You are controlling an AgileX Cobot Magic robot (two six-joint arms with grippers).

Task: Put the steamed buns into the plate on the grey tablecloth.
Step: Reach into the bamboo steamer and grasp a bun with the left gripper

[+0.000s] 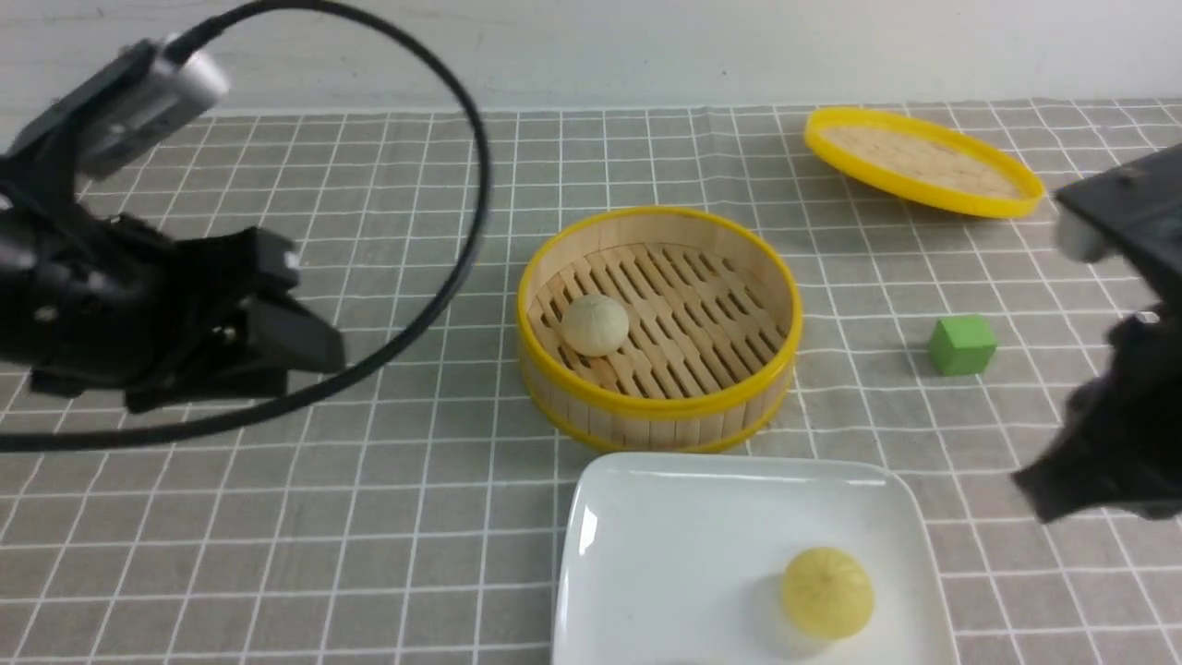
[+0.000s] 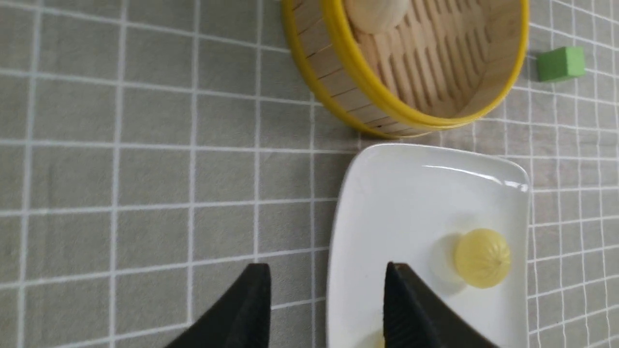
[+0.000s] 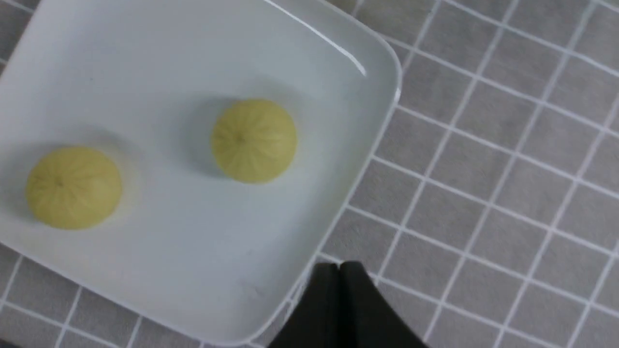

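- Left wrist view gives the left gripper [image 2: 326, 267] with its fingers spread wide and nothing between them, above the grey cloth [image 2: 222, 174] and the plate's edge.
- Just beyond its fingers, to its right, lies the plate [image 2: 396, 208], with two yellow buns in it, apart: one [image 3: 74, 187] and another [image 3: 254, 140]. Both look well placed and need no further handling.
- Past the plate, beside its far edge, stands the steamer [image 1: 660, 404]. The pale bun [image 1: 595, 325] sits inside, ahead and to the right of the left gripper, close to the wall on that gripper's side.
- Farthest across, on the plate's other side, the right gripper [image 3: 340, 265] has its fingertips together, holding nothing.
- The step in hand seems to be fetching the pale bun: the left gripper should come in over the rim, lower squarely astride the bun clear of the wall, squeeze lightly, then lift above the rim before crossing.
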